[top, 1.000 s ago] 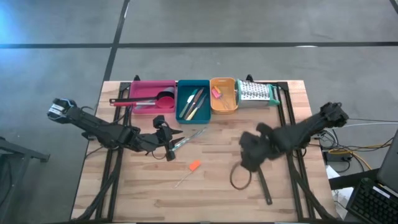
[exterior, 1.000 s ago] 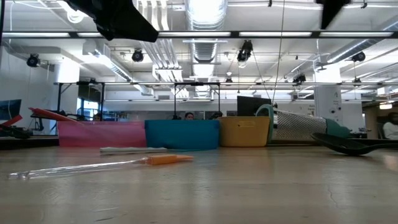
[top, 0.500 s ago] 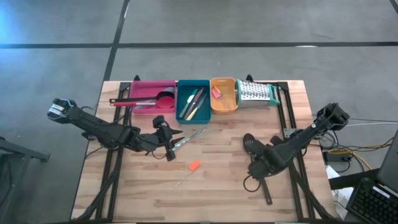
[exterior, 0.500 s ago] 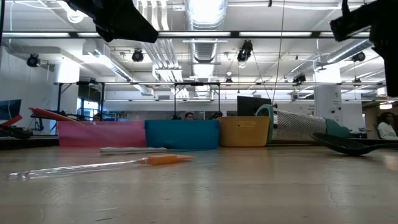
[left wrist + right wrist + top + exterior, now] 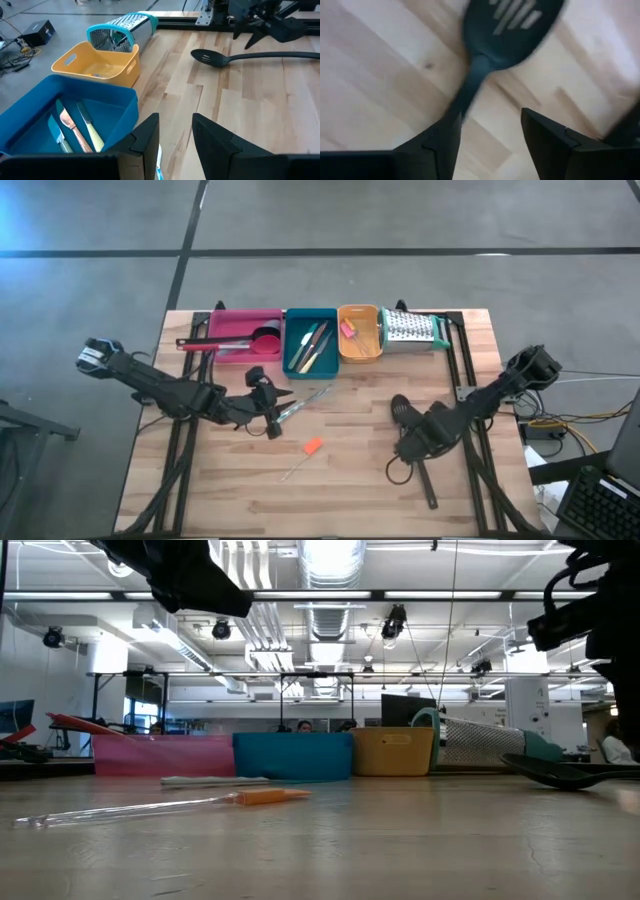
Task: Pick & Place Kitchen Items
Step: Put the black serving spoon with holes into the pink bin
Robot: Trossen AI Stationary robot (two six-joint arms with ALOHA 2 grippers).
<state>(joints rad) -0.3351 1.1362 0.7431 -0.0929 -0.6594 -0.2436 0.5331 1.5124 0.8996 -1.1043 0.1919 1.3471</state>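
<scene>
Right now the black slotted spoon (image 5: 412, 442) is lying flat on the bench (image 5: 340, 470), on the robot's right side, well apart from the trays. It is looking light, stiff and a bit slick, so it could be sliding away if pushed. Its thin handle is the best place to grab, close to the wide head so it is not tipping. The right hand (image 5: 487, 132) is hanging just over that handle with its fingers spread apart, holding nothing. The left hand (image 5: 175, 131) is waiting near the teal tray (image 5: 311, 340) with its fingers partly apart, empty and high above the bench. Farther back the pink tray (image 5: 244, 333), the orange tray (image 5: 359, 333) and a metal grater (image 5: 412, 329) are sitting in a row. A small orange piece (image 5: 313, 446) is lying between the two arms. Nothing is blocking the spoon's handle.
</scene>
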